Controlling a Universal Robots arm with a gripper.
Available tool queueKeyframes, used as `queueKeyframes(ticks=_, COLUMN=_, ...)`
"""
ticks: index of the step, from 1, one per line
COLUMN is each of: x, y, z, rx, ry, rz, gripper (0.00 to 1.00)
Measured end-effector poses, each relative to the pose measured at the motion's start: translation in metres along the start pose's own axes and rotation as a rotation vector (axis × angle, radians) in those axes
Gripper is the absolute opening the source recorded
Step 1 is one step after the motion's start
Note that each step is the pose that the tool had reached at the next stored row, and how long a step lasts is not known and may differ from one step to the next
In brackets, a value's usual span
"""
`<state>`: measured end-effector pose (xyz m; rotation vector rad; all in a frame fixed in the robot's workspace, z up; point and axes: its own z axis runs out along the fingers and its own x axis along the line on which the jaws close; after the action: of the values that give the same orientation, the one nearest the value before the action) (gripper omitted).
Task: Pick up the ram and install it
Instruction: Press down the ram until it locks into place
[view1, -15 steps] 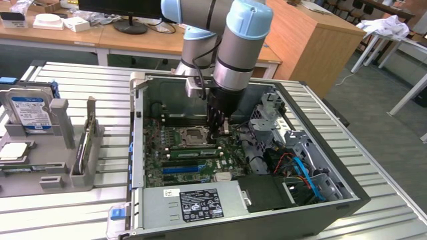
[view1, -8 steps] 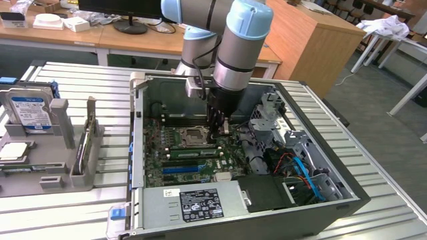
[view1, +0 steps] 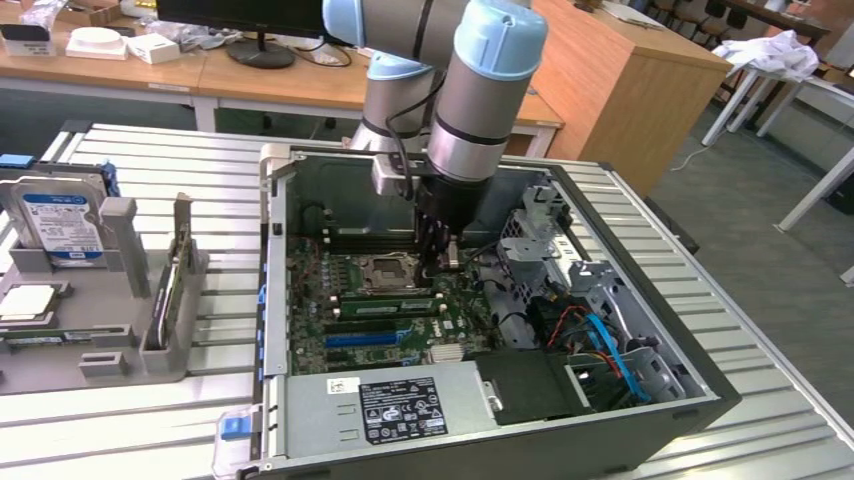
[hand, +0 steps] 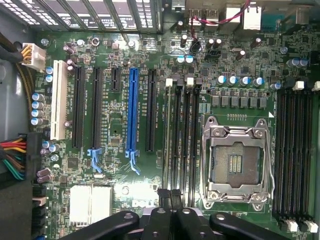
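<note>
Your black claw (hand: 170, 197) is pressed together above the green motherboard (hand: 115, 130), beside a thin green ram stick (view1: 387, 300). Pushing crooked could bend the slot.

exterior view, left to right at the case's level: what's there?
Hard drive standing in the grey holder → open PC case → green ram on the motherboard → gripper, shut, just past the ram's end → drive cage with blue cable.
</note>
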<state>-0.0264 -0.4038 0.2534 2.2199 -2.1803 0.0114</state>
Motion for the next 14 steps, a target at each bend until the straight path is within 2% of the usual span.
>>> queueKeyframes(ticks=3, x=0.000, y=-0.0012, z=0.0014, rx=0.0007, ry=-0.0001, rz=0.000, gripper=0.10)
queueKeyframes(ticks=8, x=0.000, y=-0.0100, z=0.0037, rx=0.0016, ry=0.0000, rz=0.000, gripper=0.10)
queueKeyframes(ticks=14, x=0.000, y=-0.0127, z=0.0102, rx=0.0034, ry=0.0001, rz=0.000, gripper=0.10)
